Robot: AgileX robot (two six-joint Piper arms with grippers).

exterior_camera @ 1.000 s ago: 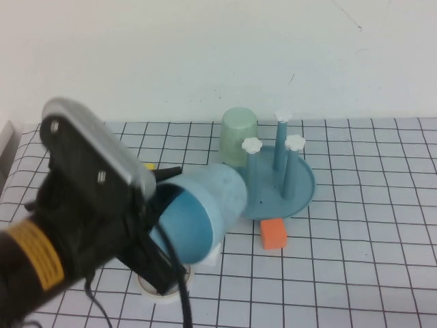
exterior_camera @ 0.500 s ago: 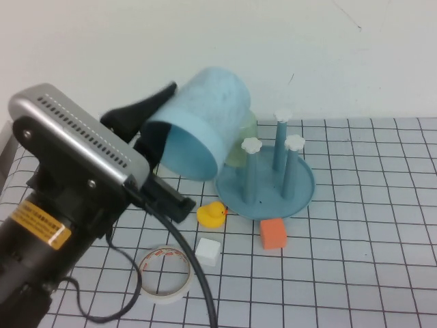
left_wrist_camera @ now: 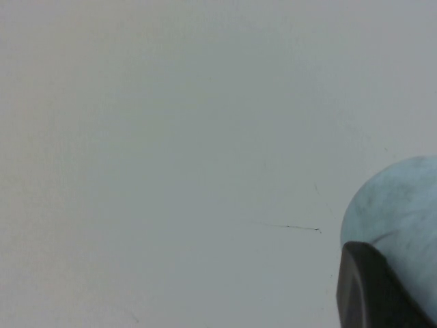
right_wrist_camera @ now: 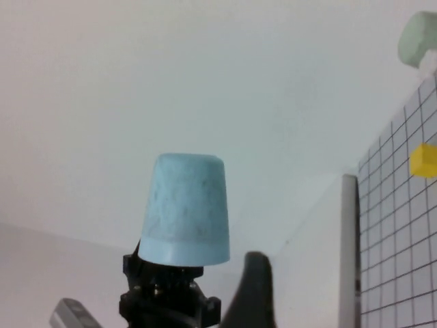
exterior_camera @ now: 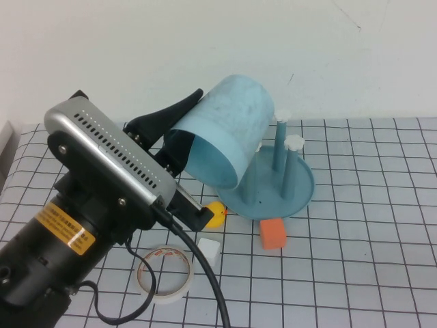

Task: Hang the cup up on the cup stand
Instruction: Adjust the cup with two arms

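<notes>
Above the table, the left gripper (exterior_camera: 179,137) pinches the cup (exterior_camera: 229,130) by its rim, mouth tilted down, raised beside the cup stand (exterior_camera: 276,195). Only one finger (right_wrist_camera: 252,290) of the right gripper shows; its state cannot be told.

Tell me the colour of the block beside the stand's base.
Orange; the block shows best in the high view.
</notes>
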